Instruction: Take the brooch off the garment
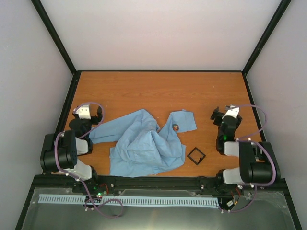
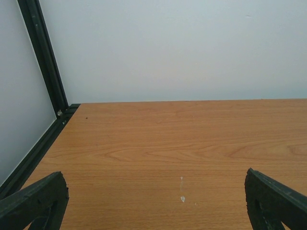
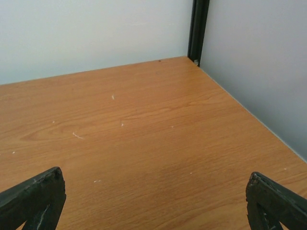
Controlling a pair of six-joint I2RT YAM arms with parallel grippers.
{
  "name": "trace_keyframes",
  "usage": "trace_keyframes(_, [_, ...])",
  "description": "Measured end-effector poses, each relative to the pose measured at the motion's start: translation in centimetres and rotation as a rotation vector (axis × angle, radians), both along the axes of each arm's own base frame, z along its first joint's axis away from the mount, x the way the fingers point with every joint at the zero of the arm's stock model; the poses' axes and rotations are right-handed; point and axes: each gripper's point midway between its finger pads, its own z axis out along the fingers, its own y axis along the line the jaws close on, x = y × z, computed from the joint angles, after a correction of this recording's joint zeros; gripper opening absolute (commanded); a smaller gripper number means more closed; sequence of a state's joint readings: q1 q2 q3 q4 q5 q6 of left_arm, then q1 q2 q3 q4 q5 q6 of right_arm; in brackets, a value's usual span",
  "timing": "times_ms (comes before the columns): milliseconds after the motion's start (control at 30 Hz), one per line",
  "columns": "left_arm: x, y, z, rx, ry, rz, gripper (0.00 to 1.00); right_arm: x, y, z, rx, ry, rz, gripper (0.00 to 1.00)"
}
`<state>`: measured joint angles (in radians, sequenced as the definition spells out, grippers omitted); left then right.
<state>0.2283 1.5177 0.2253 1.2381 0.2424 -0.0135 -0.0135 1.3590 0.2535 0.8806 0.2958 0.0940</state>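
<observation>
A crumpled light-blue garment (image 1: 144, 143) lies across the middle of the wooden table. The brooch (image 1: 176, 127), a tiny brownish round disc, sits on the cloth's upper right flap. My left gripper (image 1: 85, 111) hovers at the table's left side, just off the garment's left edge, open with nothing between its fingers (image 2: 36, 201). Over at the right, my right gripper (image 1: 225, 113) is also open and empty, well clear of the cloth. Both wrist views show only bare wood between the fingertips (image 3: 273, 201).
A small black hollow square frame (image 1: 195, 155) lies on the table just right of the garment's lower edge. White walls and black corner posts (image 2: 45, 57) enclose the table (image 1: 158, 91) on three sides.
</observation>
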Motion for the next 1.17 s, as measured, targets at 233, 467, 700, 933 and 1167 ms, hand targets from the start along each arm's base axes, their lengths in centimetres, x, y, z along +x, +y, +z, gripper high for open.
trace_keyframes(233, [0.0,0.0,0.0,0.0,0.001,0.001,1.0,1.4,1.8,-1.6,-0.036,-0.002,0.086,1.0])
trace_keyframes(467, [0.0,0.1,0.0,0.0,0.002,0.003,1.0,1.2,1.9,-0.8,-0.053,-0.045,0.096,1.0])
trace_keyframes(700, [0.0,0.1,-0.1,-0.001,0.003,0.003,1.0,2.6,3.4,0.2,-0.076,-0.057,0.185,1.0])
trace_keyframes(933, [0.0,0.1,-0.1,-0.001,0.003,0.003,1.0,2.6,3.7,-0.1,-0.081,-0.042,0.207,1.0])
trace_keyframes(1167, [0.0,0.1,-0.1,-0.001,0.003,0.003,1.0,2.6,3.8,-0.2,-0.08,-0.039,0.212,1.0])
